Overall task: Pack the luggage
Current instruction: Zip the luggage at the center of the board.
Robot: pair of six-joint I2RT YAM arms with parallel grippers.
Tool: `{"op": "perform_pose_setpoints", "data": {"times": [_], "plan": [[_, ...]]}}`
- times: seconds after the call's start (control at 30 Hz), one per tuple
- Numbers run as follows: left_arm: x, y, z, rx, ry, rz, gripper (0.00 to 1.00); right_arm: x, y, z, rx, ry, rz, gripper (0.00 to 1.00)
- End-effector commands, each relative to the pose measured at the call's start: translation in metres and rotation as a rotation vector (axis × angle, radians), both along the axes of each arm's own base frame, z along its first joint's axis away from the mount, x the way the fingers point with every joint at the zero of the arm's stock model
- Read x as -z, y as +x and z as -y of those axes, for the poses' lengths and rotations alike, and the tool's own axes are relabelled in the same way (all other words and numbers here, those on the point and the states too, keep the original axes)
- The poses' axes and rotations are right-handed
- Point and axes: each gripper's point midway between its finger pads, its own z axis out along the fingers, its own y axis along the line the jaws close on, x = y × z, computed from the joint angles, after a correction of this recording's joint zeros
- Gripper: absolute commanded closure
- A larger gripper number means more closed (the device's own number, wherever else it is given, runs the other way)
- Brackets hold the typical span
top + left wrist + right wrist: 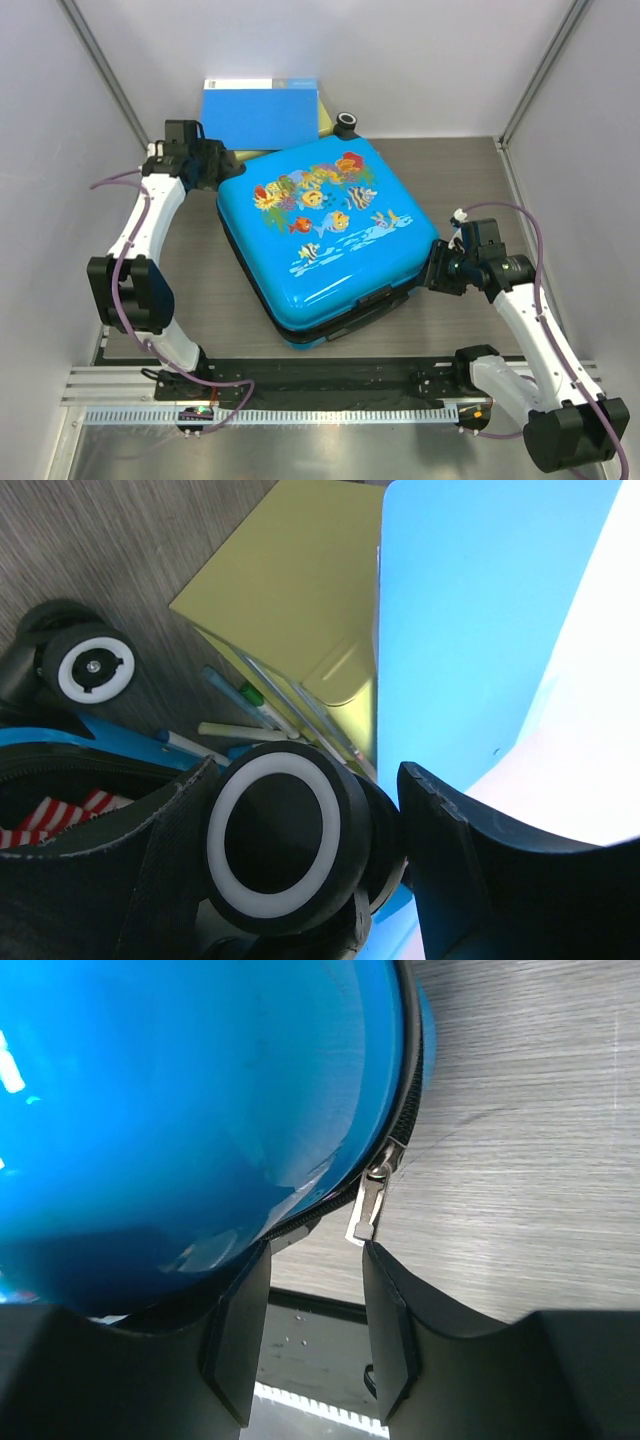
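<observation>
Right gripper [316,1255] stands open at the zip pull [364,1210]; left gripper [307,770] clamps a wheel [275,830], likely steadying the luggage [330,240].

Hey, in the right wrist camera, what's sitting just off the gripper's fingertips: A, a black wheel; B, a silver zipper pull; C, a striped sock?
B: the silver zipper pull hangs from the luggage seam, just beyond the tips of the open right gripper.

blue folder [262,112] beside a yellow-green box [290,590], pens [240,730] lying at the box's foot.
</observation>
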Motion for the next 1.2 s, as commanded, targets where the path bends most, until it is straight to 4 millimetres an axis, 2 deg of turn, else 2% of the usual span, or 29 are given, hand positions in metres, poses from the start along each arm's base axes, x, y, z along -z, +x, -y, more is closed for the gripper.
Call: {"op": "perform_pose_setpoints", "data": {"times": [0.0,0.2,0.37,0.6,0.8,0.87,0.9,0.97,1.0,1.1,1.17], "plan": [[-0.066,0.003,0.005,-0.087,-0.120,0.192,1.00,-0.007,0.031,0.001,0.098,0.024,0.125,0.53],[-0.066,0.005,0.004,-0.079,-0.112,0.186,1.00,-0.005,0.040,0.009,0.171,0.017,0.192,0.54],[-0.060,0.006,0.004,-0.077,-0.113,0.173,1.00,-0.010,0.049,0.008,0.161,0.015,0.252,0.54],[-0.063,0.006,0.003,-0.072,-0.107,0.184,1.00,-0.007,0.046,0.013,0.131,-0.024,0.263,0.54],[-0.078,0.001,-0.005,-0.011,0.047,0.195,1.00,-0.019,0.041,0.031,0.168,-0.113,0.295,0.48],[-0.078,-0.003,-0.006,0.014,0.084,0.188,0.94,-0.017,0.042,0.033,0.179,-0.119,0.288,0.48],[-0.077,-0.005,-0.006,0.021,0.091,0.181,0.86,-0.016,0.041,0.034,0.189,-0.122,0.277,0.47],[-0.075,-0.009,-0.005,0.035,0.106,0.178,0.80,-0.012,0.041,0.034,0.189,-0.125,0.261,0.47],[-0.073,-0.010,-0.006,0.044,0.120,0.173,0.73,-0.011,0.041,0.034,0.187,-0.127,0.257,0.46],[-0.062,-0.014,-0.004,0.064,0.133,0.141,0.60,-0.008,0.044,0.032,0.173,-0.125,0.253,0.46],[-0.055,-0.015,-0.001,0.081,0.140,0.126,0.56,-0.007,0.044,0.030,0.157,-0.119,0.253,0.46]]}}
